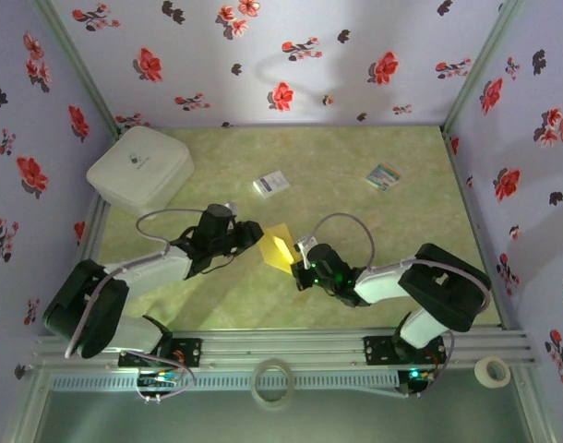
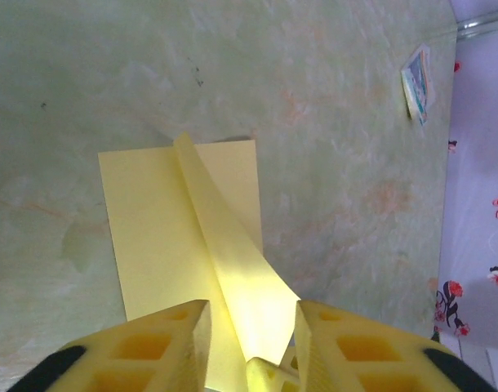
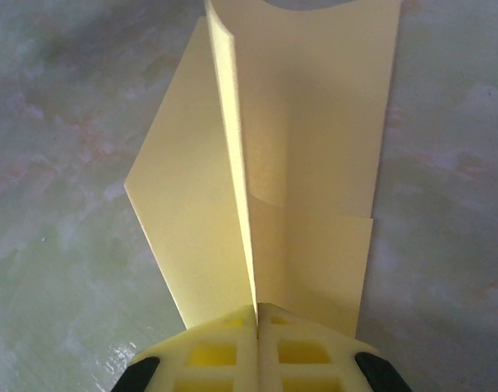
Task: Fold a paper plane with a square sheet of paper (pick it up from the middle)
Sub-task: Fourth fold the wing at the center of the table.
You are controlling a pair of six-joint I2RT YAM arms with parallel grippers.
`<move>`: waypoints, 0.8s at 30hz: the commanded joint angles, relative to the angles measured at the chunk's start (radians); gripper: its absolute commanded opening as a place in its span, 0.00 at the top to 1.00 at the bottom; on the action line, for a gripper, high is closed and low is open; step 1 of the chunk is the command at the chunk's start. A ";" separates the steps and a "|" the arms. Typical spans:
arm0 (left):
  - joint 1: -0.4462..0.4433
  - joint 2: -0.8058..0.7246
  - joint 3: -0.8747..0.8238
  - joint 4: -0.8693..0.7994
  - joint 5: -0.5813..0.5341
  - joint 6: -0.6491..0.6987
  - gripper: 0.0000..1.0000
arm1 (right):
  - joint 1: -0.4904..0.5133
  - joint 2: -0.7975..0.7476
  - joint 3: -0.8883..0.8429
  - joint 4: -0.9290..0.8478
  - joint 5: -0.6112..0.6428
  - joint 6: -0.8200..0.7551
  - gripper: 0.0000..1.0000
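- Your right gripper (image 3: 257, 312) is pinched tight on the raised crease of the sheet of paper (image 3: 314, 155); the sheet's far end is cut off.
- Your left gripper (image 2: 251, 314) stands apart, a flap rising between its fingers; contact unclear.
- Green marbled tabletop (image 2: 331, 122) lies ahead, with a striped card (image 2: 416, 82) well ahead-right.

White box (image 1: 139, 169), printed card (image 1: 271, 184), striped card (image 1: 383, 175), maybe tape (image 1: 492, 371).

text: none legible | white card (image 1: 271, 184) print: too small to read
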 commanded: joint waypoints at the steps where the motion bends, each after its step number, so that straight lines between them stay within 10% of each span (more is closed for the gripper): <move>1: 0.006 0.043 -0.001 0.037 0.048 0.016 0.73 | -0.040 0.015 -0.012 0.044 -0.117 0.092 0.94; 24: -0.018 0.308 0.118 0.131 0.218 0.017 0.94 | -0.216 0.133 0.043 0.102 -0.454 0.374 0.94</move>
